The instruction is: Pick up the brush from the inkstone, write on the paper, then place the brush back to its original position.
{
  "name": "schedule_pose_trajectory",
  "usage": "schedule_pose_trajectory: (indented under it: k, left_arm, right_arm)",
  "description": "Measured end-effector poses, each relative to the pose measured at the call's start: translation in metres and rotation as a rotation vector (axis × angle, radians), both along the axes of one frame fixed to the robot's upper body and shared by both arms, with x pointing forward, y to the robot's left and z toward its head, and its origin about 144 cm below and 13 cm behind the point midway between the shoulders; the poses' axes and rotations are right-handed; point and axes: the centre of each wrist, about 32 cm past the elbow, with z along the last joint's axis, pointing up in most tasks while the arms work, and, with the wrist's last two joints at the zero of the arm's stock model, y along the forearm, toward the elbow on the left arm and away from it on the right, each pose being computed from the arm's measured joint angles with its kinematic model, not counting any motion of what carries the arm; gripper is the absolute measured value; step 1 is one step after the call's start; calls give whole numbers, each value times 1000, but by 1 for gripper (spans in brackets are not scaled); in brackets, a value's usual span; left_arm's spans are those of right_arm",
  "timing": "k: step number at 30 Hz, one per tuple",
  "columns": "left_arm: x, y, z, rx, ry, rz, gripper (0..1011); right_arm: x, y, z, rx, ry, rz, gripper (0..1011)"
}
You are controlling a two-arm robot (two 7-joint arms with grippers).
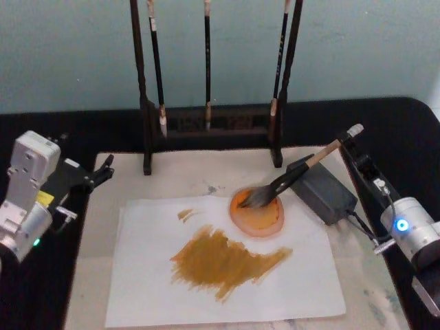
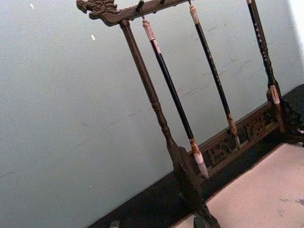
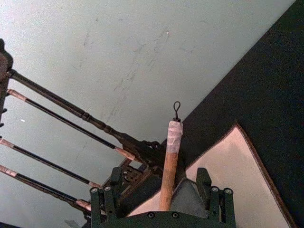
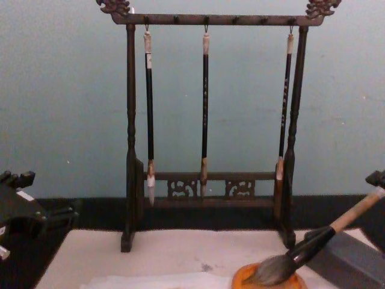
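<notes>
Right gripper at the top of the brush, tuft resting in the orange dish.

The right gripper [image 3: 163, 192] had its fingers [image 3: 101, 199] spread to either side of the tan handle of the brush [image 1: 292, 174], and whether the pads actually pressed on the wood could not be made out. The brush leaned across the grey block [image 1: 323, 189], its bushy tuft lying in the orange dish [image 1: 257, 213] at the upper right of the paper [image 1: 220, 282]. A broad ochre stroke [image 1: 223, 260] lay across the sheet, which rested on the cream mat [image 1: 371, 275]. Behind stood the wooden rack [image 4: 207, 138] with three slim brushes [image 4: 204, 108] hanging. The left gripper [image 1: 103, 168] sat parked off the mat's left edge, jaws open.
</notes>
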Motion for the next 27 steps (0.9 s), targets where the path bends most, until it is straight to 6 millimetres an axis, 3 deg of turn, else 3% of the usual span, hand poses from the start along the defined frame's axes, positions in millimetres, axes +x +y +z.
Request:
schedule_pose_trajectory:
  k: [10,17,27]
  left_arm:
    - [0,0,0,0,0,0,1010]
    - [0,0,0,0,0,0,1010]
    - [0,0,0,0,0,0,1010]
  right_arm:
    - [-19,-1,3,-9,3,-12,1000]
    - [-29,5,11,-141,-52,-3,1000]
    - [-27,22,22,-598,-191,44,1000]
